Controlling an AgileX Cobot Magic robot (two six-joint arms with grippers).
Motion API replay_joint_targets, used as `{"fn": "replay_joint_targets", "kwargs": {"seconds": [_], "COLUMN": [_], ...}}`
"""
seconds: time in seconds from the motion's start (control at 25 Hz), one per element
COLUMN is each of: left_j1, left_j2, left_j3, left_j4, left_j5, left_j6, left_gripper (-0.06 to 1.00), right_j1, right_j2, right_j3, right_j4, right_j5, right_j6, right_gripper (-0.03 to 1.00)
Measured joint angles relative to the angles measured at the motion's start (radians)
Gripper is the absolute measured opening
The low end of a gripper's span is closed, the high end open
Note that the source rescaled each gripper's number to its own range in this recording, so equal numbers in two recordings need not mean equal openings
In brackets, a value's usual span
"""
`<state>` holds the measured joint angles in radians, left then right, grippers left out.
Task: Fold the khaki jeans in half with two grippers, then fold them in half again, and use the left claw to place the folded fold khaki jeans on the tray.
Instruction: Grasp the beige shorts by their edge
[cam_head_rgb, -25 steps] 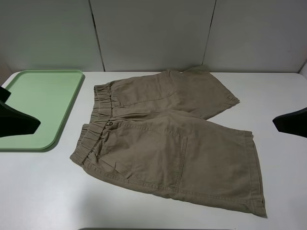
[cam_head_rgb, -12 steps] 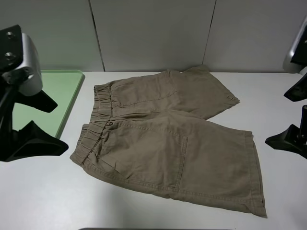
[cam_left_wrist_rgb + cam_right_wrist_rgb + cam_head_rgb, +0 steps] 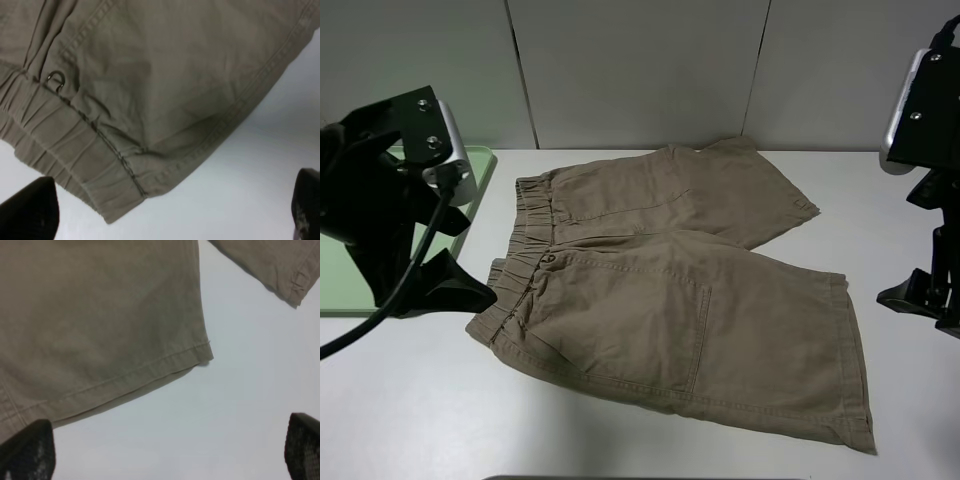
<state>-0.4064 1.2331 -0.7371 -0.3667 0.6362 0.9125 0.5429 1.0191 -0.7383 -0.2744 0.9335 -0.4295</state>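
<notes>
Jeans (image 3: 670,300) spread flat on the white counter (image 3: 420,410), one claw at each end.
Left claw (image 3: 167,212) stands wide apart, gripping nothing, with the gathered waistband (image 3: 110,207) corner just ahead of it and the green tray (image 3: 345,285) on its far side from the cloth. Right claw (image 3: 165,450) is likewise spread and bare, a leg's hem (image 3: 200,352) corner just ahead; neither touches fabric.

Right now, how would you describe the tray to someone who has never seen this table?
On the white table, look at the left end, beside the waistband of the khaki jeans. The tray lies there, partly hidden behind the left arm. It is the only pale green thing, flat with a low rim.
</notes>
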Motion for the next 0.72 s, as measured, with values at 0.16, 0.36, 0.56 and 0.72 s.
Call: {"fn": "replay_joint_targets", "kwargs": {"seconds": [0.16,0.36,0.56,0.72], "left_j1": [0.000,0.000,0.000,0.000], "left_j2": [0.057,0.134,0.234,0.300], "left_j3": [0.000,0.000,-0.001,-0.001], "left_j4": [-0.058,-0.093,-0.097,-0.099], "left_j5": [-0.030,-0.056,-0.056,-0.055], "left_j6": [0.087,0.158,0.190,0.229], "left_gripper": [0.99,0.98,0.98,0.98], "right_j1": [0.000,0.000,0.000,0.000], "right_j2": [0.046,0.160,0.290,0.375], "right_j3": [0.000,0.000,0.000,-0.001], "right_j4": [-0.024,-0.042,-0.026,0.012], "right_j5": [0.000,-0.009,-0.049,-0.111], "right_j6": [0.002,0.005,0.005,0.005], "right_gripper": [1.00,1.00,1.00,1.00]}}
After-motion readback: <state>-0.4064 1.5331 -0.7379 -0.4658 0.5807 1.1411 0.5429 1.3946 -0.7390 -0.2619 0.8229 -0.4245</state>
